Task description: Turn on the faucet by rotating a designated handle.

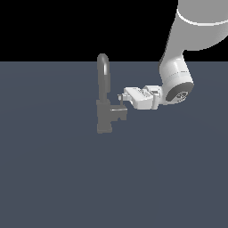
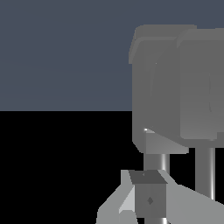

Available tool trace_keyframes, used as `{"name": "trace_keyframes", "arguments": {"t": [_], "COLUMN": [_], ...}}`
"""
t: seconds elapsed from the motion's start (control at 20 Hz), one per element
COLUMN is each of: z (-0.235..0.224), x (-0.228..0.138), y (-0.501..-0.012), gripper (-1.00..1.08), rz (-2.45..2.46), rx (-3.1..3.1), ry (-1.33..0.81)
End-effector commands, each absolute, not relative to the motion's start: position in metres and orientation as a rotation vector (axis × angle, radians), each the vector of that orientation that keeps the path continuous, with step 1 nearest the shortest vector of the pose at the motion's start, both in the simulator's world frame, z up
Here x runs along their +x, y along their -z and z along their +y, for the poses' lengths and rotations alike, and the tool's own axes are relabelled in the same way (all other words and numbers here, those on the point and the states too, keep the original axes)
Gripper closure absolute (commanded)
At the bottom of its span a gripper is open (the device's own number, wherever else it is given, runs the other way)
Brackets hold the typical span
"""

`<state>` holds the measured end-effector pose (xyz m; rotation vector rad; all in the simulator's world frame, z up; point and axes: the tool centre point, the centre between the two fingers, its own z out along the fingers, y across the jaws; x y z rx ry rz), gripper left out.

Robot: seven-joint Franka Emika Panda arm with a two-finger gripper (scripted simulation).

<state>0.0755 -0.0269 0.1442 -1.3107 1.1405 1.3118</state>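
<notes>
The faucet point(image 1: 104, 100) stands on the surface point(image 1: 53, 178) just left of centre in the exterior view, and its handle point(image 1: 120, 108) juts toward the frame's right. The hand point(image 1: 121, 96) reaches in horizontally from the right, fingertips at the handle's thin upright rod; whether it is clenched I cannot tell. Any turn would likely sweep the lever about the base.

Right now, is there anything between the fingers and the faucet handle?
Nothing visible. The gripper is already at the handle on the faucet, on the exterior view's right; no other object stands around it.
</notes>
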Motion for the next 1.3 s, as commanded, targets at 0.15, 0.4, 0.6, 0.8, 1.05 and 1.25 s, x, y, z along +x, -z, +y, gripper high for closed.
{"name": "trace_keyframes", "arguments": {"t": [0.15,0.4,0.6,0.8,1.05,1.25], "z": [-0.029,-0.030,-0.032,-0.033,-0.033,-0.035], "x": [0.064,0.053,0.043,0.033,0.031,0.017], "y": [-0.147,-0.150,-0.152,-0.154,-0.154,-0.146], "gripper": [1.08,1.08,1.08,1.08,1.08,1.08], "rz": [1.141,1.141,1.141,1.141,1.138,1.139], "rx": [-1.311,-1.311,-1.311,-1.311,-1.315,-1.314], "ry": [-1.311,-1.311,-1.311,-1.311,-1.299,-1.302]}}
